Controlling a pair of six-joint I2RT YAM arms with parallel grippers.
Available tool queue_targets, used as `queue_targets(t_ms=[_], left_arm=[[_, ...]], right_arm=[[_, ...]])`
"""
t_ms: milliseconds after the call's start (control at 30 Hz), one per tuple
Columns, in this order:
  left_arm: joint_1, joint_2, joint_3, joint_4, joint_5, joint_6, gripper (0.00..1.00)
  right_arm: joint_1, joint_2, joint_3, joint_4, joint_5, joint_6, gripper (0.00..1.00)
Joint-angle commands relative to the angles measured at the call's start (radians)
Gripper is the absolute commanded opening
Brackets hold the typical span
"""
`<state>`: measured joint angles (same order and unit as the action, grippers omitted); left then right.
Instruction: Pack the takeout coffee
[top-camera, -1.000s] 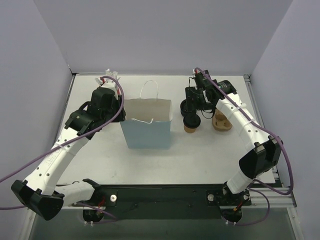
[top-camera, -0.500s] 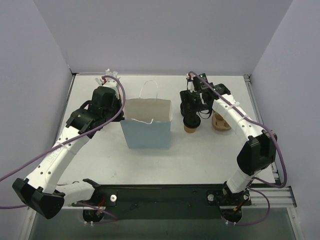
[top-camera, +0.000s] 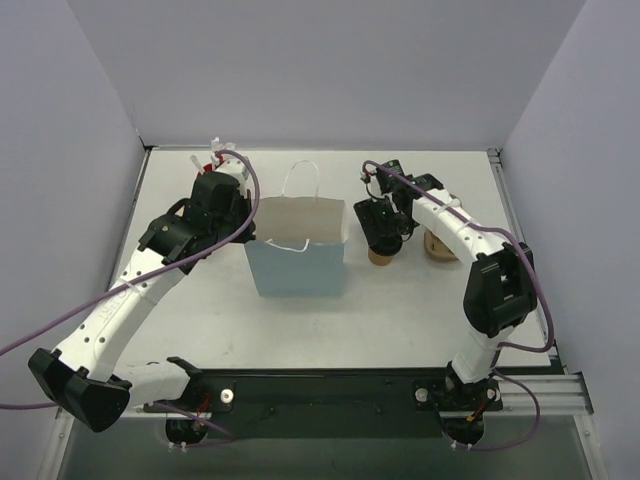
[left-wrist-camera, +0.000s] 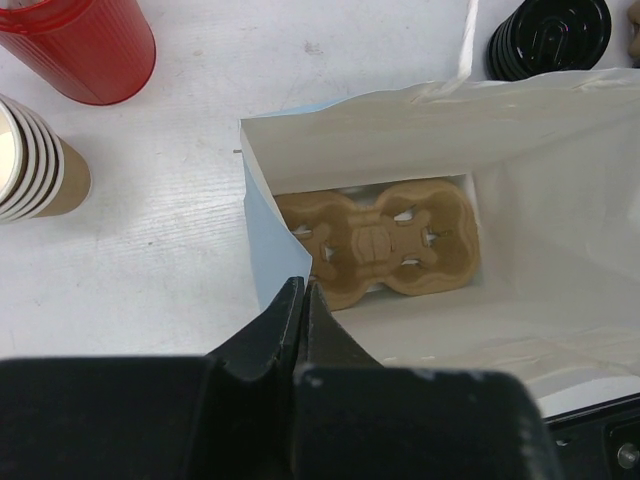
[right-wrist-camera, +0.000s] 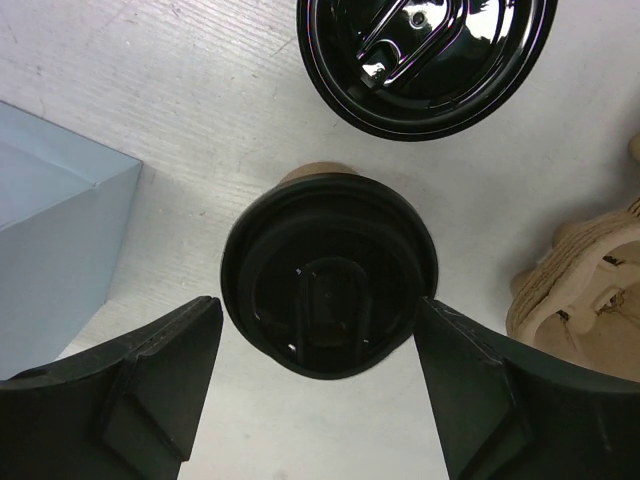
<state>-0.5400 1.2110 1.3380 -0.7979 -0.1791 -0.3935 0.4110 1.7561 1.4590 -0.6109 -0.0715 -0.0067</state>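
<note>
My right gripper (right-wrist-camera: 318, 322): jaws apart, flanking the black lid of the takeout coffee (right-wrist-camera: 330, 250), placed to close on it. The cup stands upright on the table (right-wrist-camera: 150, 90), just beside the paper bag (left-wrist-camera: 350, 140). My left gripper (left-wrist-camera: 302, 300): jaws together, apparently pinching the bag's rim to hold its mouth open. A cardboard carrier (left-wrist-camera: 375, 245) lies at the bottom, presumably to seat the cup.

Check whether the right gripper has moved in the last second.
Yes. The right gripper moved down, settling around the takeout coffee.

Pointing down, right fingers (right-wrist-camera: 150, 370) spread wide, left fingers (left-wrist-camera: 283, 322) pressed together.
</note>
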Motion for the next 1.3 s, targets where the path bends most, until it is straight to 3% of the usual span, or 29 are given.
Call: queue_targets(t_ms=[0, 567, 1000, 1133, 1233, 1267], left_arm=[[-0.014, 0.012, 0.047, 0.011, -0.002, 0.019, 0.0], [-0.02, 0.016, 0.055, 0.003, -0.028, 0.025, 0.0], [-0.018, 0.012, 0.061, 0.002, -0.033, 0.018, 0.0], [-0.018, 0.007, 0.059, -0.003, -0.036, 0.016, 0.0], [-0.018, 0.004, 0.064, -0.011, -0.046, 0.01, 0.13], [-0.018, 0.002, 0.066, -0.014, -0.052, 0.008, 0.23]], right_arm=[[-0.009, 0.009, -0.015, -0.013, 0.019, -0.042, 0.79], [-0.003, -0.055, -0.032, -0.021, 0.068, -0.084, 0.78], [-0.003, -0.01, -0.052, -0.021, 0.033, -0.084, 0.79], [-0.003, 0.0, -0.063, -0.018, 0.058, -0.079, 0.75], [-0.005, 0.0, -0.071, -0.013, 0.058, -0.079, 0.69], [-0.005, -0.004, -0.075, -0.01, 0.055, -0.079, 0.66]])
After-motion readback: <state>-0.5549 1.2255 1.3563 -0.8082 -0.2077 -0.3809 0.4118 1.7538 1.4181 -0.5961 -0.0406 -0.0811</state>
